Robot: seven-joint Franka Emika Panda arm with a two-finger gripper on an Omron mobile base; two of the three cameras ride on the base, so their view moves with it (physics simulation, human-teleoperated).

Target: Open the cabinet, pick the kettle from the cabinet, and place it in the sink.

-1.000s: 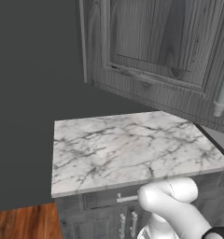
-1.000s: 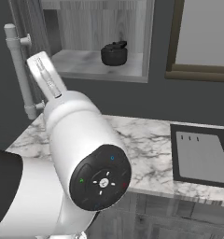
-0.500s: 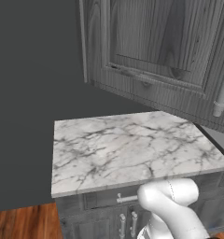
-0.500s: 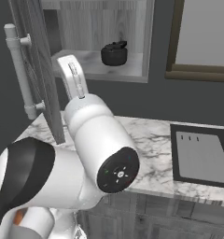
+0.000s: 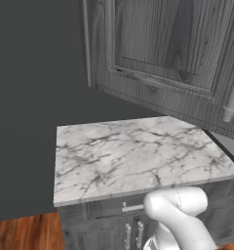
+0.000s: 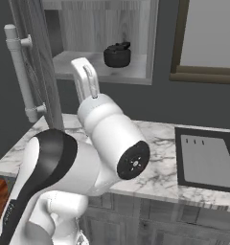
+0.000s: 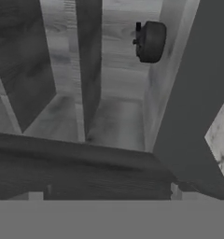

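Note:
The cabinet (image 6: 102, 28) stands open, and its door (image 6: 38, 62) with the long bar handle (image 6: 20, 72) is swung out to the left. From the left base view I see the door's outer panel (image 5: 163, 53) and the handle's end (image 5: 232, 97). The small black kettle (image 6: 117, 54) sits on the cabinet shelf, and appears rolled sideways as the kettle (image 7: 150, 42) deep in the hand view. My gripper (image 6: 84, 69) hovers open in front of the shelf, left of and below the kettle, holding nothing. The sink (image 6: 207, 160) lies in the counter to the right.
A white marble counter (image 5: 133, 156) runs under the cabinet, with grey drawers and thin handles (image 5: 131, 207) below. A framed window (image 6: 208, 38) is on the wall right of the cabinet. My bulky arm (image 6: 112, 143) rises over the counter's front edge.
My hand has swung right, from beside the door handle toward the open cabinet front, and the elbow has shifted right and higher. Door and kettle have not moved.

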